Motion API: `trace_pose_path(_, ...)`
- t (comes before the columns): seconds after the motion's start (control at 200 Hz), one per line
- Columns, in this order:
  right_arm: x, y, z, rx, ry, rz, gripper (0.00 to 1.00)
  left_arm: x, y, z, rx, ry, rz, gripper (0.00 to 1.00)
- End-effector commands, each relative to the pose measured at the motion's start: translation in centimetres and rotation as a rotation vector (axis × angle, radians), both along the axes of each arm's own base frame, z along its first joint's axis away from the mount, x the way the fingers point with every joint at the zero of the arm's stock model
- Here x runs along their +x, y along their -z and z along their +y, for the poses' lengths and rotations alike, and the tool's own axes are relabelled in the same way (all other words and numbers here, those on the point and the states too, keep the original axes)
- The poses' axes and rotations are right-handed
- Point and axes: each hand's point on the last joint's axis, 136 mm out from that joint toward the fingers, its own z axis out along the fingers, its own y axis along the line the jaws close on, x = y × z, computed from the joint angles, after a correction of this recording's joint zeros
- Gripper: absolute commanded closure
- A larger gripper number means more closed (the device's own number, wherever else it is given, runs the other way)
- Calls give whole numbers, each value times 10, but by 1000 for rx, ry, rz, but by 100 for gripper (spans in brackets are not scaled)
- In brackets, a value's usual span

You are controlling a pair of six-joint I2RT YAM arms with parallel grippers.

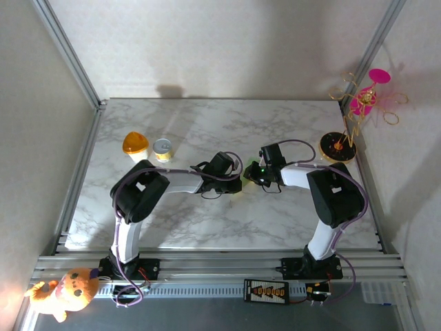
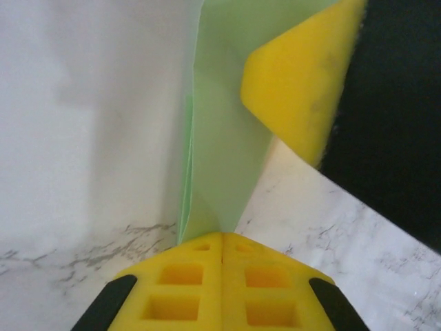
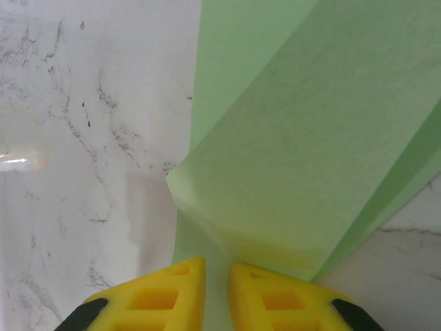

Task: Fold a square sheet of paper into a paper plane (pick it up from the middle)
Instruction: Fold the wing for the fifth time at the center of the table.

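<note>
The pale green sheet of paper (image 1: 249,165), partly folded, peeks out between both grippers at the table's middle. My left gripper (image 2: 222,238) is shut on a narrow folded edge of the paper (image 2: 220,138), which stands up and runs away from the jaws. In the top view the left gripper (image 1: 238,182) sits just left of the right gripper (image 1: 254,173). The right gripper (image 3: 217,265) has its yellow fingers a narrow gap apart, with the paper (image 3: 310,138) lying in and behind that gap and a folded flap just beyond the tips. One right finger (image 2: 296,83) rests against the paper.
An orange-lidded cup (image 1: 136,144) and a small yellow tin (image 1: 162,149) stand at the back left. A pink-and-gold ornament stand (image 1: 339,145) is at the back right corner. A plush toy (image 1: 65,291) lies off the table at the near left.
</note>
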Motion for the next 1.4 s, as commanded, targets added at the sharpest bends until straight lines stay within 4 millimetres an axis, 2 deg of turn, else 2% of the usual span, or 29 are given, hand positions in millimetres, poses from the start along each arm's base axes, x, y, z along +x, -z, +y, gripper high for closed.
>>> trace_pose_path(0.0,-27,48,-28,-152,35,146,80,-45,35,35,179,35,138,100)
trace_pose_path(0.521,-25,47,-27,-149,35,144,80,-63,29,41,234,69,145,100)
trace_pose_path(0.766,-25,49,-27,-151,36,151,80,-73,44,57,307,60,163,100)
trace_pose_path(1.197,-26,51,-27,-149,36,158,80,-95,50,80,408,92,169,100)
trace_pose_path(1.302,-25,50,-25,-141,32,151,80,-88,38,80,417,92,130,100)
trace_pose_path(1.392,-23,43,-17,-101,8,125,80,-70,10,76,363,60,65,100)
